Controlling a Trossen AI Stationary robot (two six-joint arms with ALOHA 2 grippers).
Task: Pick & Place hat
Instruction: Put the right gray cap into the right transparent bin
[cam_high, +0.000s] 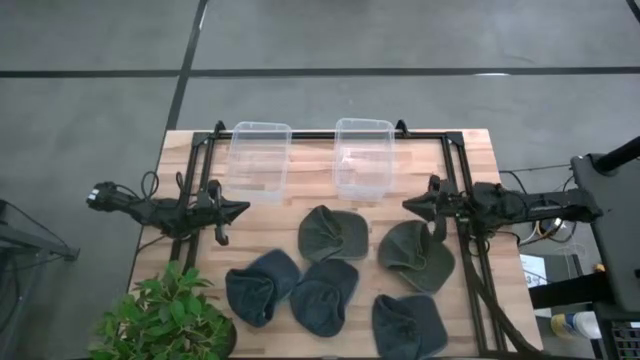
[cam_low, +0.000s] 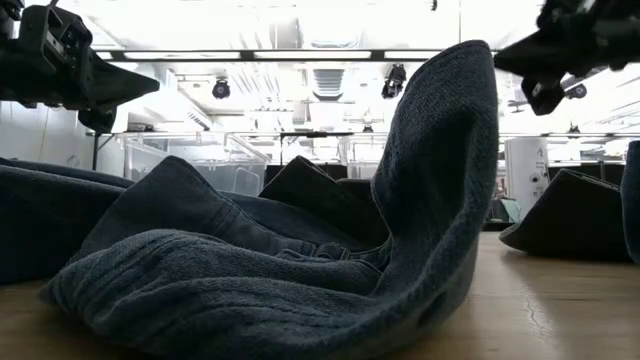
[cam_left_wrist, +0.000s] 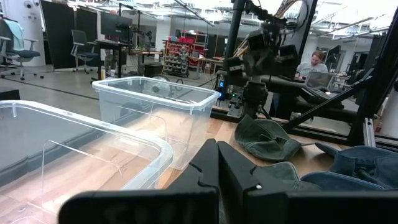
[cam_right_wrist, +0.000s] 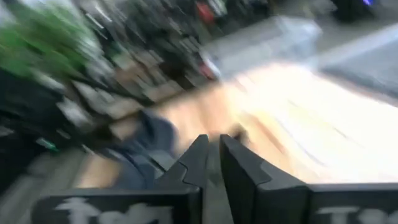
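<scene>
Five soft hats lie on the wooden table. Two are olive green (cam_high: 333, 233) (cam_high: 416, 255); three are dark blue (cam_high: 262, 285) (cam_high: 324, 295) (cam_high: 408, 325). One blue hat (cam_low: 300, 250) fills the low view, its brim standing up. My left gripper (cam_high: 243, 208) (cam_left_wrist: 217, 163) hovers shut above the table, left of the hats and near the left bin. My right gripper (cam_high: 408, 204) (cam_right_wrist: 214, 152) moves, slightly open, above the far edge of the right green hat. Neither touches a hat.
Two clear plastic bins (cam_high: 258, 160) (cam_high: 363, 158) stand side by side at the table's far edge. A potted green plant (cam_high: 165, 315) sits at the near left corner. A black frame (cam_high: 462, 190) runs around the table. Bare wood (cam_high: 300, 205) shows between bins and hats.
</scene>
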